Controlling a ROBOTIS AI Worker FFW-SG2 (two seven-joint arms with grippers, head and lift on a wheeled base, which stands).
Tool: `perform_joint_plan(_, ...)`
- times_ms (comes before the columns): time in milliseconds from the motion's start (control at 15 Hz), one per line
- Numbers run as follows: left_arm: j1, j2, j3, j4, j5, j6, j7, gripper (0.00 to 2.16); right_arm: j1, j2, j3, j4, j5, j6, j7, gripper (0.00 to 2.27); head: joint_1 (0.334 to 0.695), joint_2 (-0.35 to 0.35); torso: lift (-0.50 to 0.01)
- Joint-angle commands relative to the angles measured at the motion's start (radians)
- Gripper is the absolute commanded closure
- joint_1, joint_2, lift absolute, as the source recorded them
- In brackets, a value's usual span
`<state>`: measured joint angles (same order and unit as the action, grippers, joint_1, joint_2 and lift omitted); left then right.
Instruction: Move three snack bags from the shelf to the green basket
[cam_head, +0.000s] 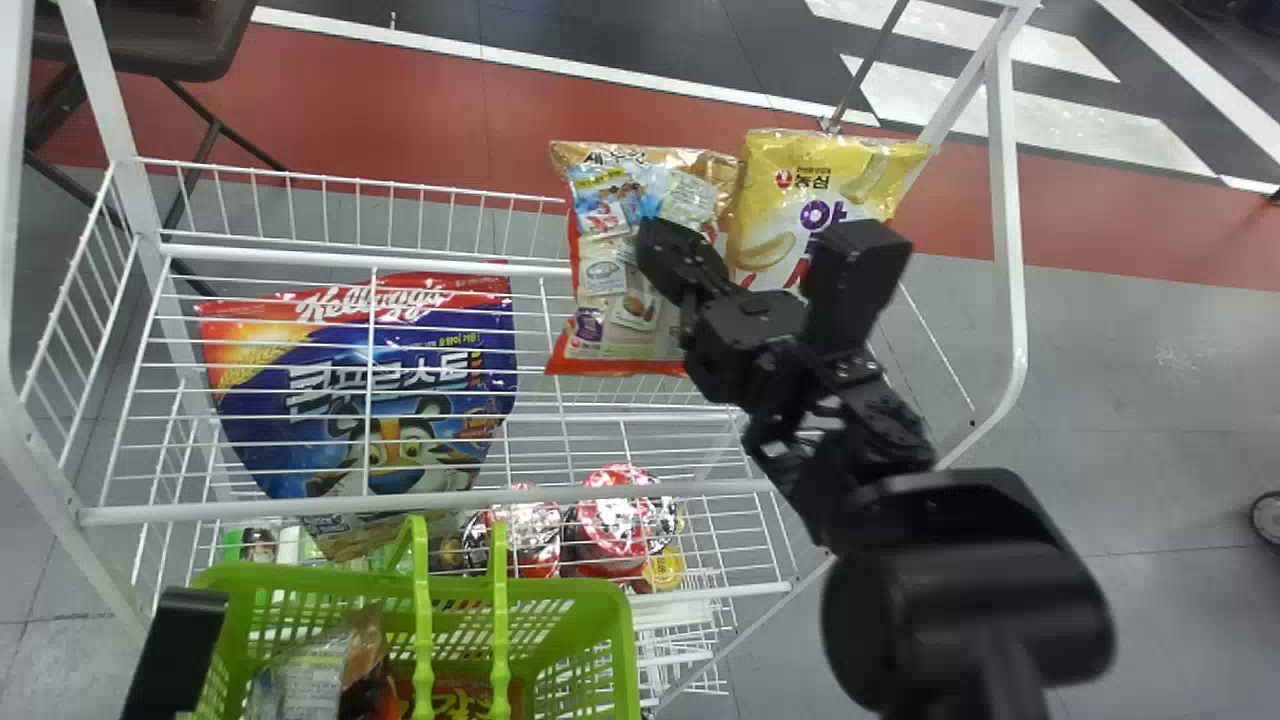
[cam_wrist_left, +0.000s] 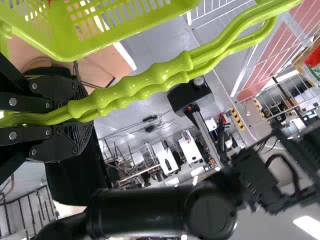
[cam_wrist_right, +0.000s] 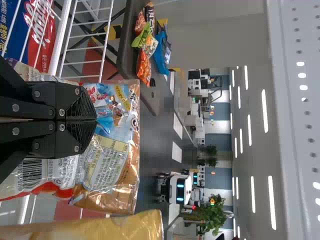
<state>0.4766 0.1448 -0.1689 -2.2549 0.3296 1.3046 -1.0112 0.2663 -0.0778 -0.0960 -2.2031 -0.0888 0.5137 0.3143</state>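
Note:
In the head view my right gripper is at the front of the orange-brown snack bag, which stands upright on the upper rack, left of a yellow snack bag. The right wrist view has this right gripper shut on the face of the brown snack bag; the yellow bag is beside it. My parked left gripper is at the green basket; in the left wrist view the left gripper is shut on the handles. Snack bags lie inside the basket.
The white wire shelf has a blue cereal bag at left and red-lidded cups lower down. Its white post rises at the right. A dark table with colorful packets stands beyond.

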Motion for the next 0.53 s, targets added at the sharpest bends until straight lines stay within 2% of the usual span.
perform_joint_plan(0, -0.012, -0.001, -0.001, 0.001, 0.002, 0.002, 0.0, 1.82, 0.076, -0.005, -0.117, -0.152, -0.146, 0.191, 0.039, 2.24, 0.695, -0.35, -0.047)
perform_joint_plan(67, -0.015, -0.001, -0.001, 0.003, 0.002, 0.005, 0.0, 1.82, 0.117, -0.004, -0.171, -0.214, -0.218, 0.271, 0.074, 2.24, 0.695, -0.35, -0.047)
perform_joint_plan(267, -0.015, -0.001, 0.0, 0.012, 0.006, 0.008, -0.004, 1.82, 0.255, 0.021, -0.274, -0.359, -0.332, 0.354, 0.144, 2.24, 0.695, -0.35, -0.047)
perform_joint_plan(467, -0.016, -0.007, -0.003, 0.012, 0.005, 0.005, -0.003, 1.82, 0.344, 0.035, -0.341, -0.429, -0.376, 0.335, 0.207, 2.24, 0.695, -0.35, -0.047)
